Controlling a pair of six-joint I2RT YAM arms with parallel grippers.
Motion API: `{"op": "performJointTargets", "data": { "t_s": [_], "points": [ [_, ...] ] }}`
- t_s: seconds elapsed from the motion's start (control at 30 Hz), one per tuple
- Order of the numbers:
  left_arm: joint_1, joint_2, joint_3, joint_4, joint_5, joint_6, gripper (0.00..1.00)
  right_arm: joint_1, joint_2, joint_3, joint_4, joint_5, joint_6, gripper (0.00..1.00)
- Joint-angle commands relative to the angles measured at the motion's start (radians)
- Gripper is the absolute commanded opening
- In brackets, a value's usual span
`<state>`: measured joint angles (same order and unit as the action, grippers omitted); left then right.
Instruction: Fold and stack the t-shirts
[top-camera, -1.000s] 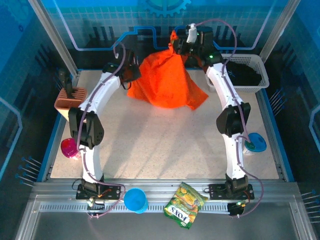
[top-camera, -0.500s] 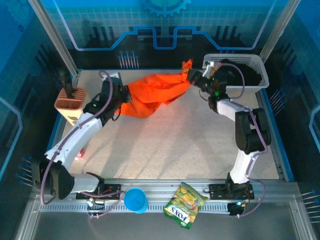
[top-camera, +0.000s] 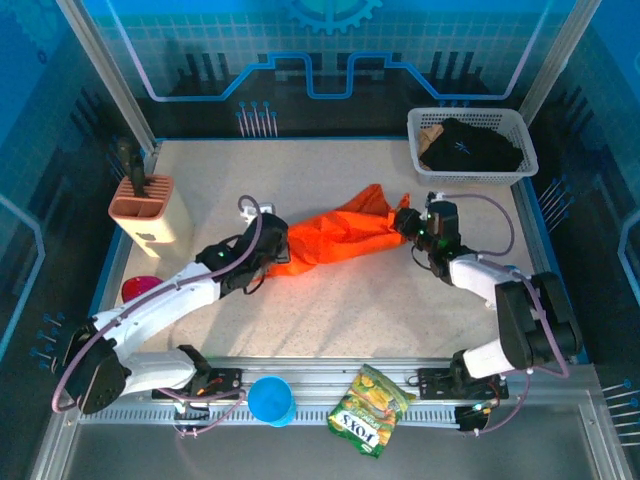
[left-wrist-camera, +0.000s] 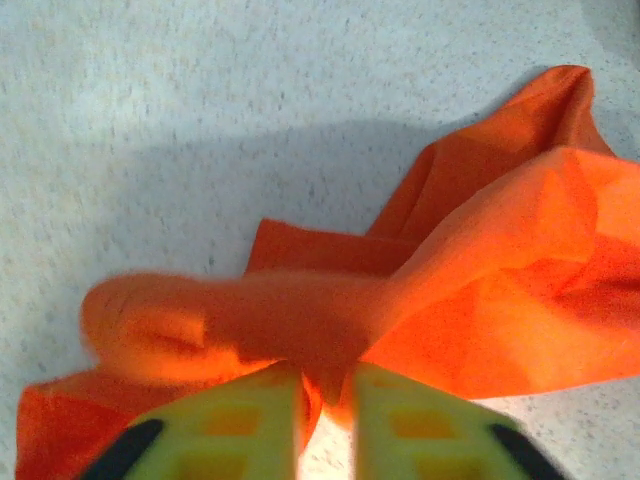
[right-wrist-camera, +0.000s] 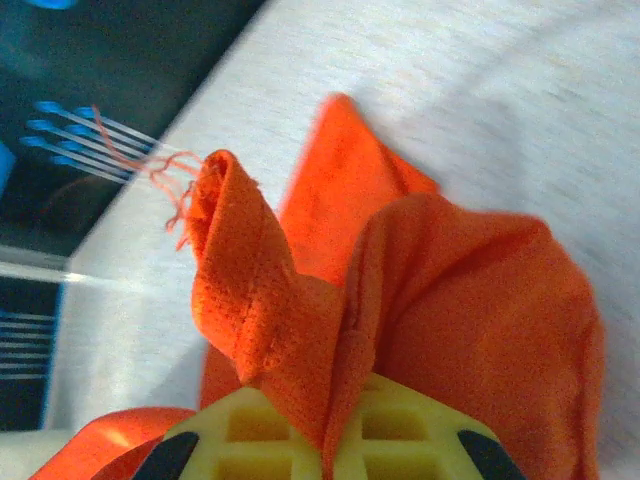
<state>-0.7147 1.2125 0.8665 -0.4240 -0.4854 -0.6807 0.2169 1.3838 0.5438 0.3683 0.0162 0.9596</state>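
The orange t-shirt (top-camera: 335, 235) lies bunched in a long roll across the middle of the table. My left gripper (top-camera: 272, 252) is at its left end, well above the table. In the left wrist view its fingers (left-wrist-camera: 240, 420) stand slightly apart, a fold of the orange cloth (left-wrist-camera: 480, 300) still lying between the tips of the left gripper (left-wrist-camera: 325, 385), table showing in the gap. My right gripper (top-camera: 405, 222) holds the shirt's right end. The right wrist view shows the right gripper (right-wrist-camera: 335, 400) shut, orange cloth (right-wrist-camera: 470, 300) pinched in it. A black t-shirt (top-camera: 470, 145) lies in the basket.
A white basket (top-camera: 515, 125) stands at the back right. A knife block (top-camera: 145, 205) and a pink cup (top-camera: 140, 290) are at the left edge. A blue cup (top-camera: 270, 400) and a green-yellow snack bag (top-camera: 370, 410) sit on the front rail.
Both arms have come down and toward the near side, bringing the orange shirt from the back of the table to its middle. The left jaws have parted.
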Motion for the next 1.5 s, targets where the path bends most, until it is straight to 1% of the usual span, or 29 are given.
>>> {"op": "performJointTargets", "data": {
  "t_s": [0.0,0.03,0.07,0.13,0.2,0.27,0.3,0.33,0.37,0.4,0.47,0.6,0.73,0.8,0.87,1.0,1.07,1.13,1.17,1.2,1.27,1.33,1.4,1.47],
  "points": [
    [-0.038,-0.024,-0.048,-0.059,-0.076,-0.116,0.39,0.016,-0.078,-0.092,-0.180,0.149,0.107,0.27],
    [-0.047,-0.036,-0.062,-0.058,-0.084,-0.135,0.47,0.018,-0.104,-0.113,-0.211,0.153,0.122,0.42],
    [-0.053,-0.050,-0.073,-0.058,-0.092,-0.146,0.54,0.022,-0.125,-0.123,-0.244,0.155,0.130,0.52],
    [-0.064,-0.075,-0.091,-0.059,-0.110,-0.159,0.64,0.035,-0.173,-0.136,-0.345,0.162,0.151,0.68],
    [-0.066,-0.089,-0.092,-0.070,-0.124,-0.155,0.73,0.049,-0.217,-0.150,-0.425,0.169,0.167,0.78],
    [-0.066,-0.089,-0.077,-0.086,-0.135,-0.138,0.81,0.061,-0.265,-0.165,-0.483,0.172,0.172,0.84],
    [-0.066,-0.083,-0.061,-0.093,-0.140,-0.121,0.86,0.067,-0.291,-0.166,-0.507,0.173,0.161,0.89],
    [-0.063,-0.069,-0.039,-0.101,-0.146,-0.102,0.92,0.073,-0.317,-0.160,-0.529,0.178,0.133,0.90],
    [-0.061,-0.053,-0.017,-0.114,-0.153,-0.085,0.97,0.079,-0.336,-0.144,-0.552,0.182,0.102,0.94],
    [-0.052,-0.024,0.021,-0.133,-0.160,-0.068,0.99,0.086,-0.351,-0.108,-0.602,0.192,0.059,0.95],
    [-0.003,0.053,0.100,-0.172,-0.143,-0.046,0.99,0.098,-0.356,-0.022,-0.691,0.208,-0.040,0.95],
    [0.184,0.254,0.250,-0.181,0.074,-0.005,0.99,0.125,-0.301,0.169,-0.876,0.234,-0.216,0.95],
    [0.314,0.467,0.394,-0.218,0.219,-0.007,0.99,0.151,-0.288,0.236,-0.950,0.248,-0.296,0.95],
    [0.348,0.555,0.439,-0.225,0.284,-0.010,0.99,0.153,-0.308,0.230,-0.957,0.246,-0.307,0.95],
    [0.367,0.608,0.457,-0.198,0.362,-0.009,0.99,0.151,-0.338,0.217,-0.964,0.250,-0.316,0.94],
    [0.374,0.697,0.489,-0.120,0.499,-0.007,0.99,0.144,-0.380,0.204,-0.993,0.263,-0.341,0.94],
    [0.374,0.740,0.511,-0.113,0.530,-0.015,0.99,0.137,-0.386,0.207,-1.009,0.260,-0.353,0.93],
    [0.374,0.767,0.511,-0.089,0.556,-0.029,0.94,0.133,-0.394,0.212,-1.024,0.260,-0.360,0.93],
    [0.374,0.772,0.506,-0.073,0.566,-0.036,0.89,0.133,-0.400,0.213,-1.027,0.260,-0.363,0.93],
    [0.374,0.778,0.502,-0.053,0.579,-0.043,0.81,0.130,-0.407,0.214,-1.031,0.259,-0.366,0.92],
    [0.374,0.783,0.505,-0.025,0.592,-0.048,0.55,0.122,-0.414,0.217,-1.034,0.253,-0.376,0.92],
    [0.374,0.780,0.530,-0.020,0.595,-0.041,0.21,0.109,-0.412,0.229,-1.041,0.241,-0.395,0.92],
    [0.373,0.760,0.563,-0.034,0.590,-0.028,0.00,0.094,-0.403,0.247,-1.048,0.222,-0.420,0.92],
    [0.368,0.715,0.589,-0.046,0.575,-0.007,0.00,0.077,-0.387,0.269,-1.057,0.196,-0.449,0.92]
  ]
}}
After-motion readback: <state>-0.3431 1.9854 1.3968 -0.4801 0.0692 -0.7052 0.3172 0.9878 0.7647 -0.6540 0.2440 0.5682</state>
